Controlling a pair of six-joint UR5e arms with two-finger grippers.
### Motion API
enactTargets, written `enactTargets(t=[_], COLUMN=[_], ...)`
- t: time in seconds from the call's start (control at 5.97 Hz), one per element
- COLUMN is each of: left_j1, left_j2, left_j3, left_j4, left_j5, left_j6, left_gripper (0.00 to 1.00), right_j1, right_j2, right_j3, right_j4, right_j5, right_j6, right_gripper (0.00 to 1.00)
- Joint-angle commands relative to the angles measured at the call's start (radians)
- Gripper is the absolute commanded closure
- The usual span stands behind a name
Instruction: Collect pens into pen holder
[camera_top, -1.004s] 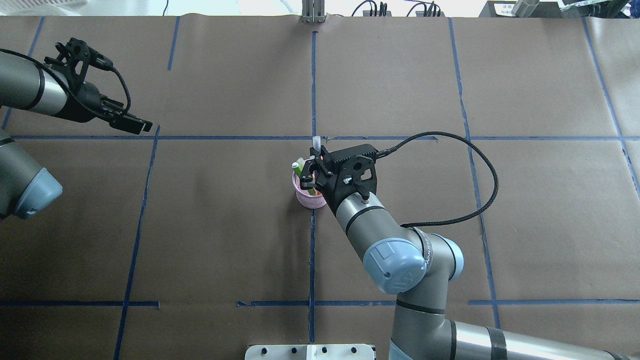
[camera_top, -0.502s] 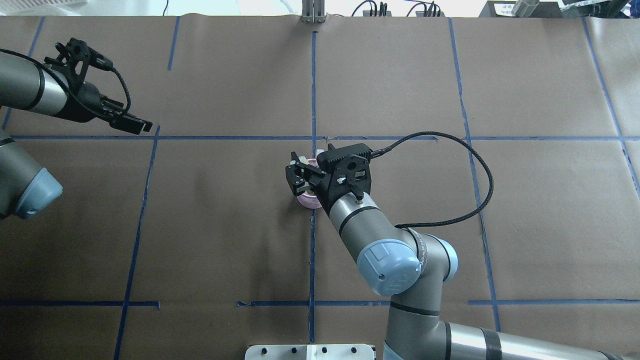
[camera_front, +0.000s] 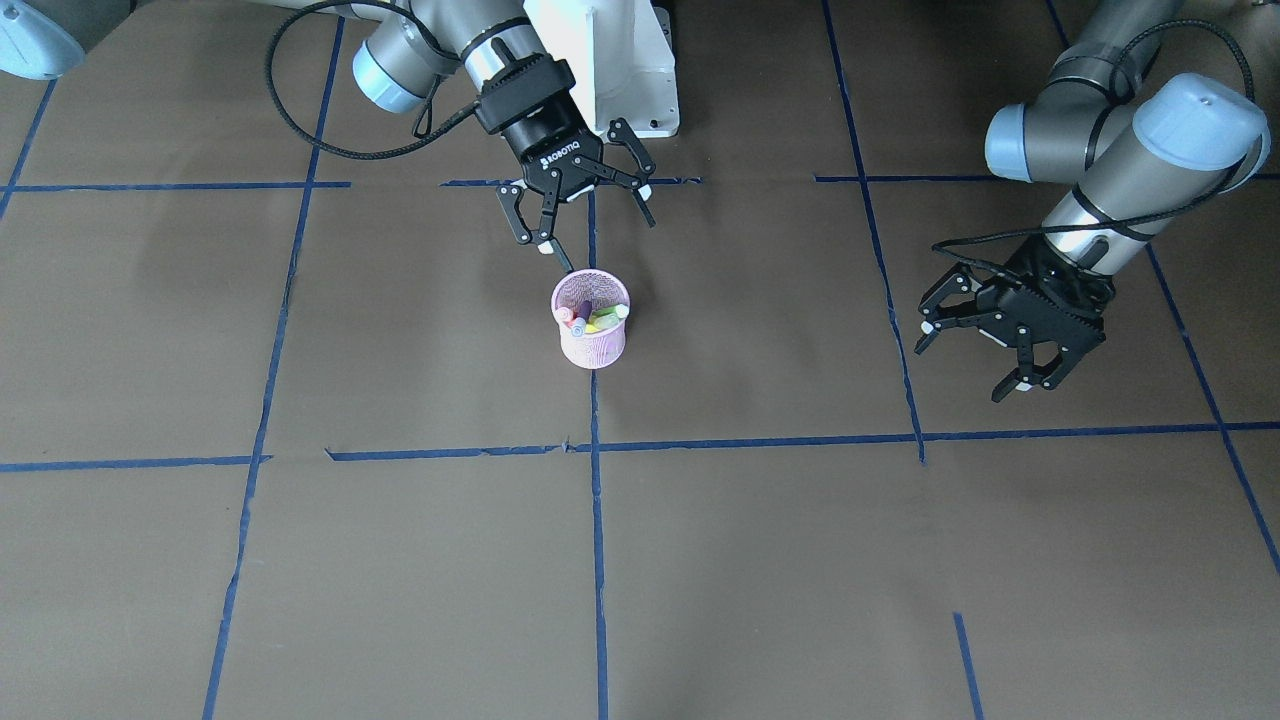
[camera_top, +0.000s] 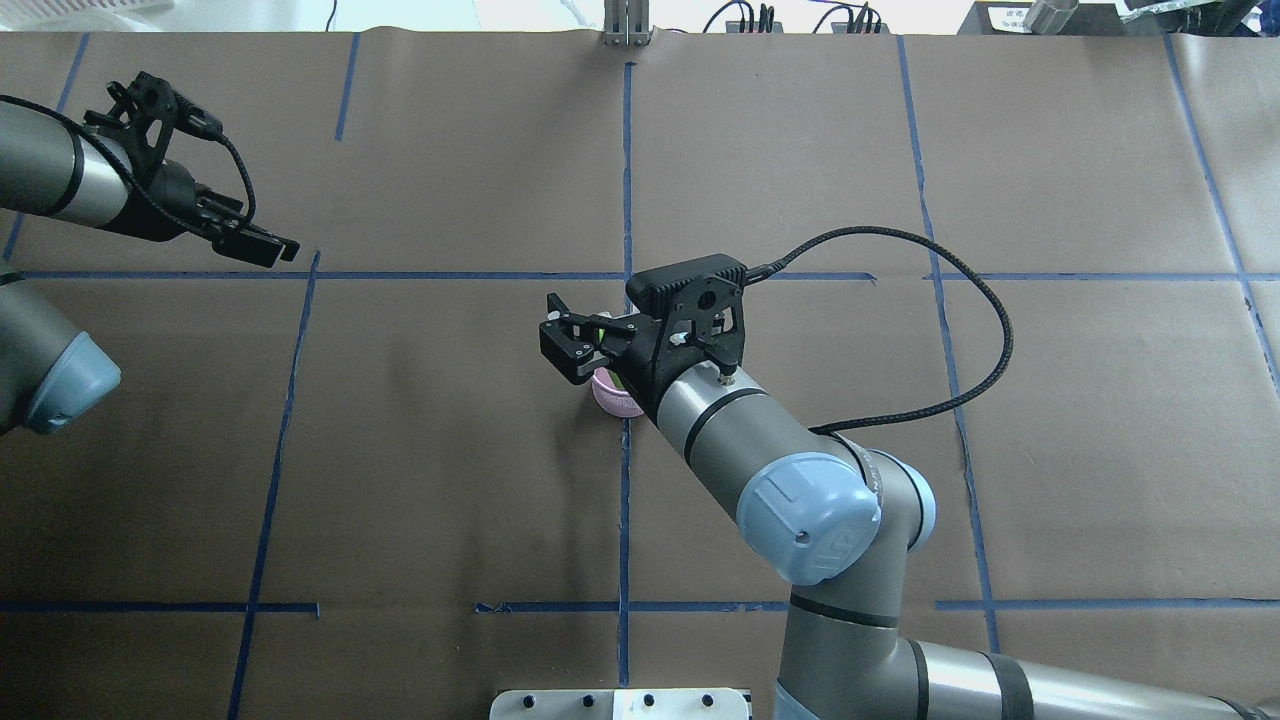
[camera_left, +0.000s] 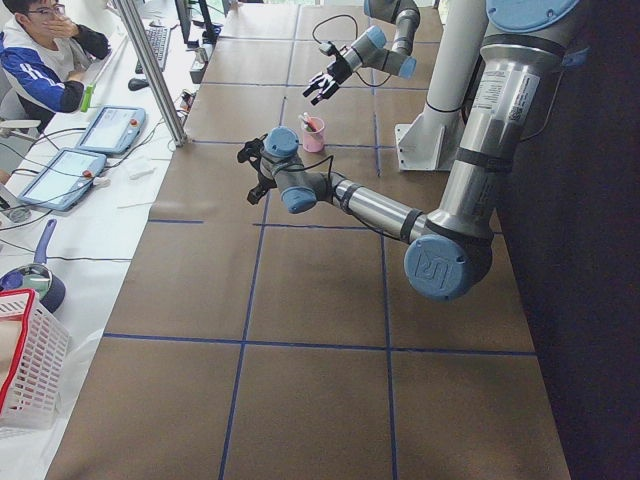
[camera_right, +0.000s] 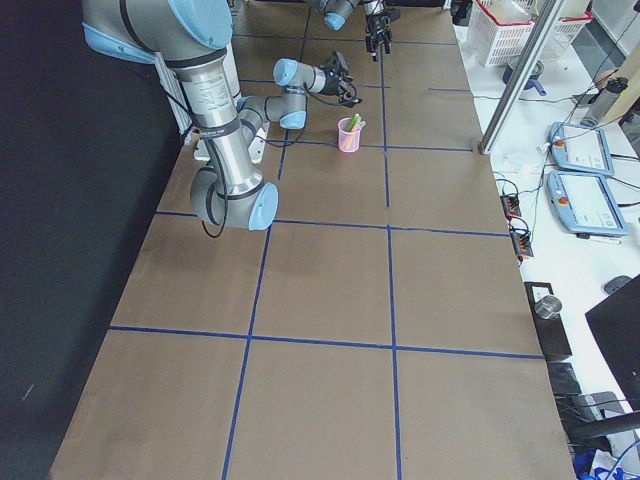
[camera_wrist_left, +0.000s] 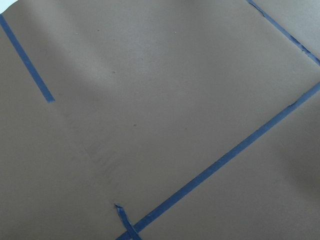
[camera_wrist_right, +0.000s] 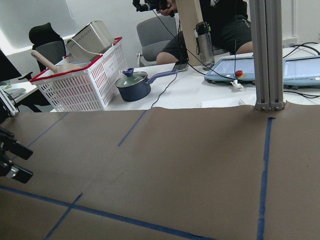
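Four slim coloured pens (camera_front: 590, 318) fill the pink wire-mesh cup (camera_front: 593, 348); right pincer (camera_front: 598, 228), left pincer (camera_front: 965, 365) gape empty, so seemingly only retreat remains

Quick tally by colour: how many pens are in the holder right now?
purple pen: 1
orange pen: 1
green pen: 1
yellow pen: 1
Total: 4, all in the holder.

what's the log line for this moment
pens: four in pen holder | right gripper: open, empty, raised nearby | left gripper: open, empty, apart
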Motion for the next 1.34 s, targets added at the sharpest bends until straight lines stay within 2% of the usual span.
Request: enactTargets(t=[0.0,0.17,0.33,0.5,0.67,0.84,1.0,1.17], left_j1=[-0.094,-0.147,-0.213,-0.298,-0.355,-0.435,-0.484,-0.512], left_j2=[0.002,0.001,0.002,0.005,0.007,0.045,0.064,0.103], left_j3=[-0.001,-0.004,-0.004,-0.010,-0.003,0.000,0.013,0.043], left_j4=[0.109,0.200,0.321,0.459,0.572,0.613,0.647,0.681], left_j5=[-0.059,-0.076,-0.124,-0.177,-0.176,-0.178,-0.173,-0.172], left_j6=[0.092,0.147,0.148,0.151,0.211,0.311,0.339,0.339], left_gripper=[0.00,0.00,0.00,0.00,0.00,0.00,0.00,0.00], right_j1=[0.117,0.252,0.421,0.557,0.695,0.830,0.942,1.051], right_j2=[-0.026,-0.059,-0.068,-0.141,-0.225,-0.238,-0.254,-0.267], right_j3=[0.117,0.183,0.191,0.190,0.144,0.024,-0.070,-0.184], right_j4=[-0.273,-0.498,-0.731,-0.798,-0.802,-0.799,-0.801,-0.798], right_j5=[0.192,0.388,0.644,0.774,0.875,1.024,1.148,1.230], right_j6=[0.075,0.076,0.030,-0.219,-0.396,-0.438,-0.587,-0.737], right_gripper=[0.00,0.00,0.00,0.00,0.00,0.00,0.00,0.00])
